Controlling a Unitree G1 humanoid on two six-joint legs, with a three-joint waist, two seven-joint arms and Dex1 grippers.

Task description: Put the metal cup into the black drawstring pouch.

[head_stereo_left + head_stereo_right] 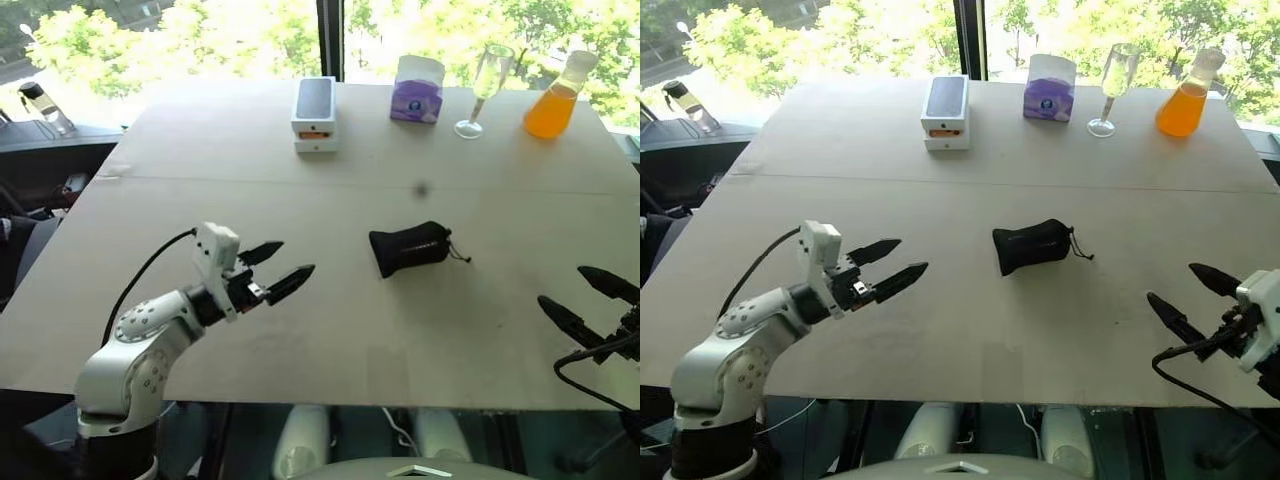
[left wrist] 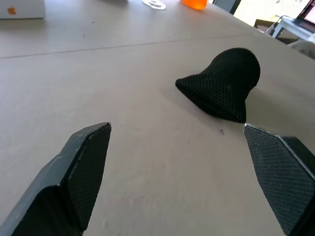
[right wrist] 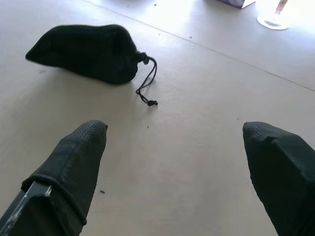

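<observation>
**Robot:** Looking across the pale table (image 1: 300, 340) first, since it takes up most of the frame. Along its top edge stand a white phone box (image 1: 314, 113), a purple tissue box (image 1: 417, 89), a clear champagne glass (image 1: 485, 88) and an orange flask (image 1: 556, 98).

**Operator:** And the black drawstring pouch?

**Robot:** It lies on its side just right of the frame's centre (image 1: 410, 247), bulging and rounded, its gathered mouth toward the right with the thin cord (image 3: 146, 84) trailing onto the table. I judge the metal cup is already inside; the full shape suggests it, though I cannot see metal.

**Operator:** Your jaws?

**Robot:** My left gripper (image 1: 273, 269) sits at lower left, spread wide and carrying nothing. My right gripper (image 1: 1190, 293) sits at the lower right edge, equally wide, equally empty. Both are well apart from the pouch.

**Operator:** How would it handle if you picked it up?

**Robot:** The fabric is soft mesh and will crumple under my pads, so I would judge it slack anywhere it is not backed by something rigid. If the cup is within, the bulged middle should feel stiff and give a firm hold; steel under cloth may slide, though. I would close across that fat middle, or pinch the bunched neck beside the cord, where the fabric is thickest.
</observation>
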